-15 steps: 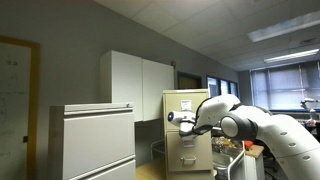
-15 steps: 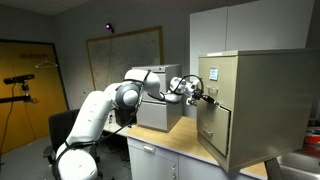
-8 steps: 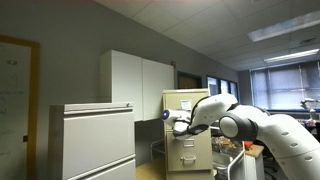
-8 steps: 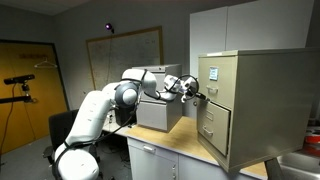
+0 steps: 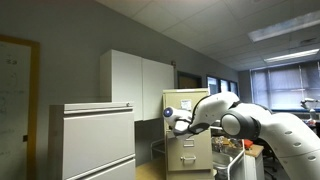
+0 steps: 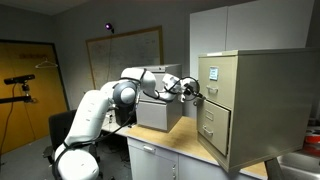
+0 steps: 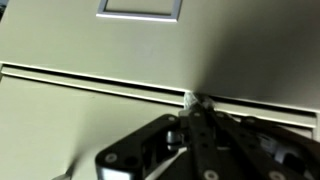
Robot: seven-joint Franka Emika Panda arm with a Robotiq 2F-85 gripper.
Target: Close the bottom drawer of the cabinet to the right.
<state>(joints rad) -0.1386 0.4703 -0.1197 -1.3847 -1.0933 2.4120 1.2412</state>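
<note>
The beige cabinet (image 5: 192, 105) (image 6: 260, 100) stands on a counter beside the wide grey one. Its bottom drawer (image 5: 192, 155) (image 6: 213, 135) is the lowest front; from here I cannot tell how far it stands out. My gripper (image 5: 177, 122) (image 6: 191, 92) is in front of the cabinet's upper half, above the bottom drawer. In the wrist view the gripper (image 7: 192, 101) is shut and empty. Its tip points at the dark seam between two beige drawer fronts, with a label holder (image 7: 140, 8) above it. The wrist view does not show whether the tip touches.
A wide pale-grey lateral cabinet (image 5: 95, 140) stands beside the beige one, and a tall white cupboard (image 5: 140, 85) (image 6: 245, 25) behind. The counter top (image 6: 175, 145) carries a grey box (image 6: 155, 112). A tripod (image 6: 22, 90) and a whiteboard (image 6: 125, 55) are further back.
My gripper has moved left along the cabinet front and stayed shut. The drawer fronts look unchanged.
</note>
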